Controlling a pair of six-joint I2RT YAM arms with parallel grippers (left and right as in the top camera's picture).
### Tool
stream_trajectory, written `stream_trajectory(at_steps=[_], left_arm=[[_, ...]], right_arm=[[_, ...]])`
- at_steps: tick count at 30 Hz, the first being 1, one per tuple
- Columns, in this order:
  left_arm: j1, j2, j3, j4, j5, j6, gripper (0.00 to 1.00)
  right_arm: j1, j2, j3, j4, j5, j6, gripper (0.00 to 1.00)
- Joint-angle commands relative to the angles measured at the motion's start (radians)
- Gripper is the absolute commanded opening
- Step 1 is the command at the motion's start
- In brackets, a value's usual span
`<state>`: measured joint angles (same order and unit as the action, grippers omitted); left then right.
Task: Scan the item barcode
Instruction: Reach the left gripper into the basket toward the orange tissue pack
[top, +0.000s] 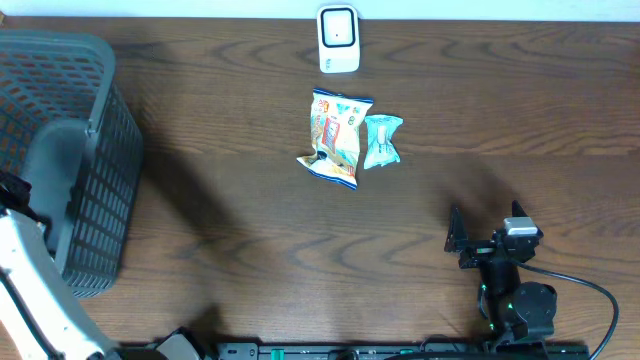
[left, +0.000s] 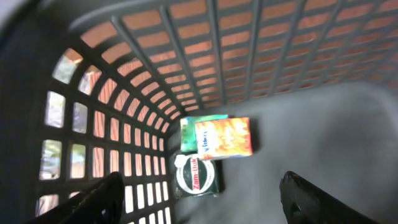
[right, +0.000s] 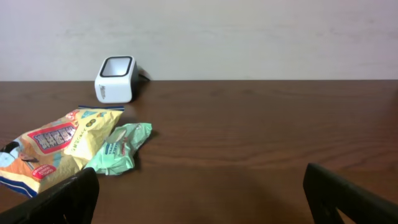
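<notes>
left end effector (left: 200, 183): fingers spread wide, pinching nothing. I have it hanging inside the basket (left: 261, 56), aimed down at the stock on the basket floor. I judge this to be the approach for a pick.

right end effector (right: 199, 180): also spread wide and empty. It is parked low over the tabletop (right: 261, 137), well apart from the goods, prob. so it stays out of the scan path.

orange carton (left: 224, 138): my likely item. It lies flat in the basket's far corner w/ its printed face up. It is orange w/ a pale strip carrying blue lettering (too blurred for me to read). No barcode shows on the face I can see, so I expect it will need turning.

dark green pack (left: 196, 176): has a round white logo and sits just beside the carton, nearer the camera. It could crowd a finger on the way down.

scanner (top: 338, 40): a white unit at the far edge of the tabletop, window up, placed where either arm could present a code.

snack bag (top: 335, 138), mint packet (top: 381, 140): lie side by side near the scanner. I can't tell whether they are done or waiting.
</notes>
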<state>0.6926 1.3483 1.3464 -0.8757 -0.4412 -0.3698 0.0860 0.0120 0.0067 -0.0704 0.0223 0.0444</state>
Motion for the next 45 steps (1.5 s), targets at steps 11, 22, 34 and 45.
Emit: stream_trajectory(at_steps=[11,22,34,45], left_arm=[[0.048,0.293,-0.008,-0.012,-0.021,-0.056,0.79],[0.081,0.478,-0.008,0.073,-0.016,-0.129,0.79],[0.082,0.534,-0.008,0.137,0.029,-0.121,0.79],[0.081,0.534,-0.008,0.136,0.154,-0.118,0.66]], right_arm=[[-0.009,-0.006,-0.001,-0.004,0.001,0.010,0.99],[-0.009,-0.006,-0.001,-0.004,0.001,0.010,0.99],[-0.009,-0.006,-0.001,-0.004,0.001,0.010,0.99],[-0.009,-0.006,-0.001,-0.004,0.001,0.010,0.99]])
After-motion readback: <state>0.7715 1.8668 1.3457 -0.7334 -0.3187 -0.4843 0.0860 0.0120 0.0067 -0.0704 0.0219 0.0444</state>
